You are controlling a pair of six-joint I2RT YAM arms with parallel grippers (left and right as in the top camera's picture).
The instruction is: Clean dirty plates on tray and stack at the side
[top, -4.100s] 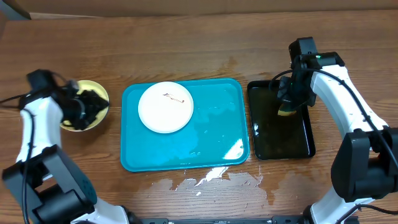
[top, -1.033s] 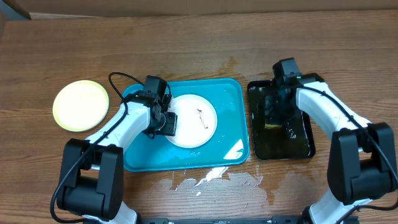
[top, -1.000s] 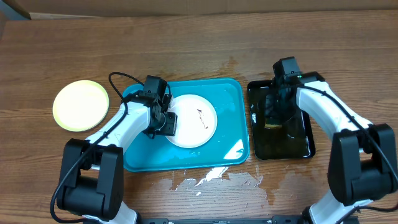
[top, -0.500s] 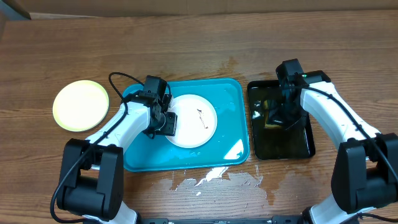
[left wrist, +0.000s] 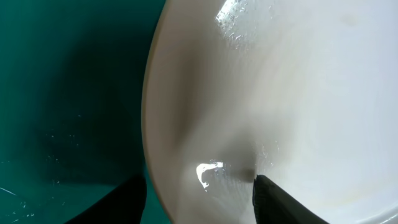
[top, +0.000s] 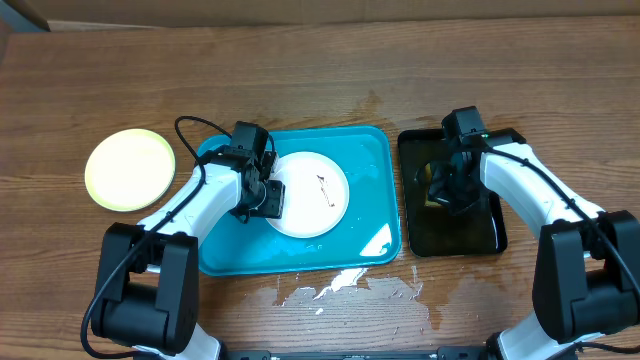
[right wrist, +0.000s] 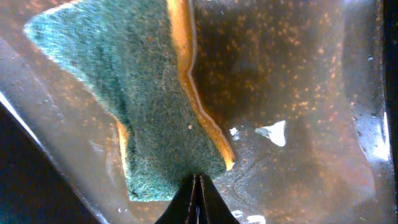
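Note:
One white plate [top: 318, 205] with a small dark smear [top: 325, 183] lies in the middle of the turquoise tray [top: 345, 245]. My left gripper [top: 264, 197] is at the plate's left rim. In the left wrist view its fingers [left wrist: 280, 202] straddle that rim [left wrist: 155, 124], one over the tray [left wrist: 62, 93] and one on the plate, not clamped on it. The pale yellow plate [top: 125, 168] lies on the table at the far left. A second white plate is not in view. My right gripper [top: 447, 190] is shut at the edge of a green and yellow sponge [right wrist: 143, 93], low in the black tray.
The narrow black tray [top: 480, 225] holds brownish liquid [right wrist: 292, 81] and stands just right of the turquoise tray. A water puddle [top: 340, 285] lies on the wooden table in front of the turquoise tray. The tray's own surface is wet.
The left gripper and the white plate have held still over the last second. The right gripper has moved a little toward the front of the black tray.

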